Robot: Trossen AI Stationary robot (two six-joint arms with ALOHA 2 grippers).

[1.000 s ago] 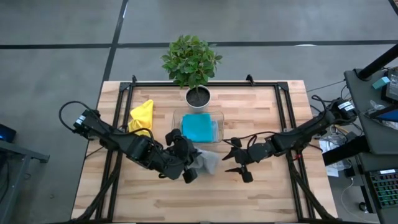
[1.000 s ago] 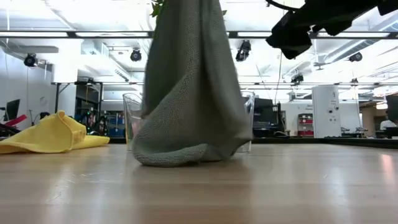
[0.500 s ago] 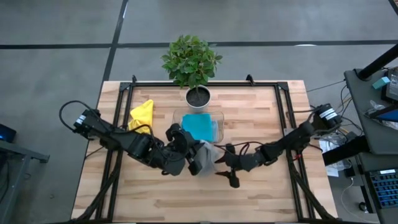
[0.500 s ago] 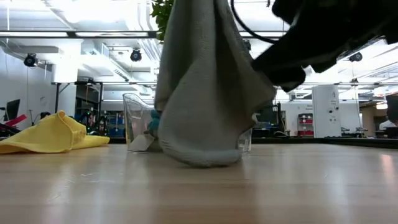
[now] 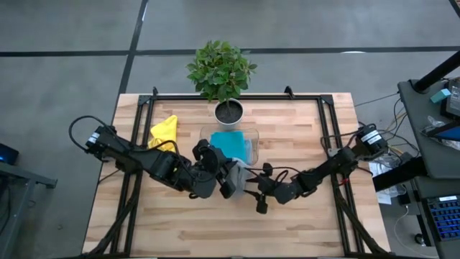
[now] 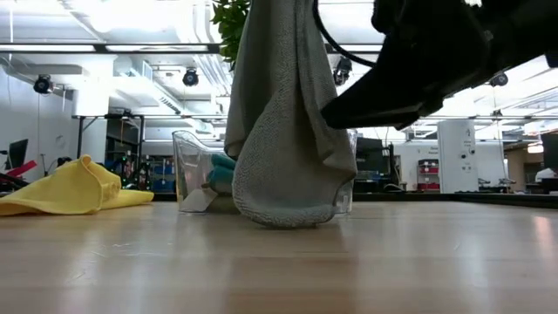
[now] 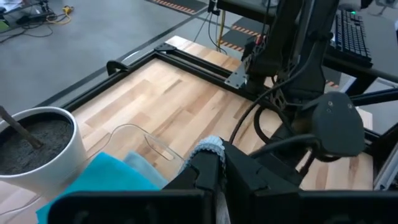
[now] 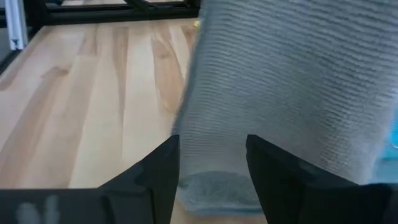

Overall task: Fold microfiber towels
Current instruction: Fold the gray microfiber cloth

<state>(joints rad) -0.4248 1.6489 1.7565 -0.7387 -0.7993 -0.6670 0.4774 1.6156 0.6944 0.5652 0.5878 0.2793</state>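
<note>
Near the worktop's (image 5: 302, 129) middle, the left tool (image 5: 228, 180) grips the hanging grey towel (image 6: 283, 131); the right tool's (image 8: 211, 177) fingers straddle it, unclosed.

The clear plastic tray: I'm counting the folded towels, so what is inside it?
In the clear plastic tray lies a teal towel, with a light blue towel edge showing beneath. The hanging grey towel covers part of the tray; more underneath cannot be seen.
</note>
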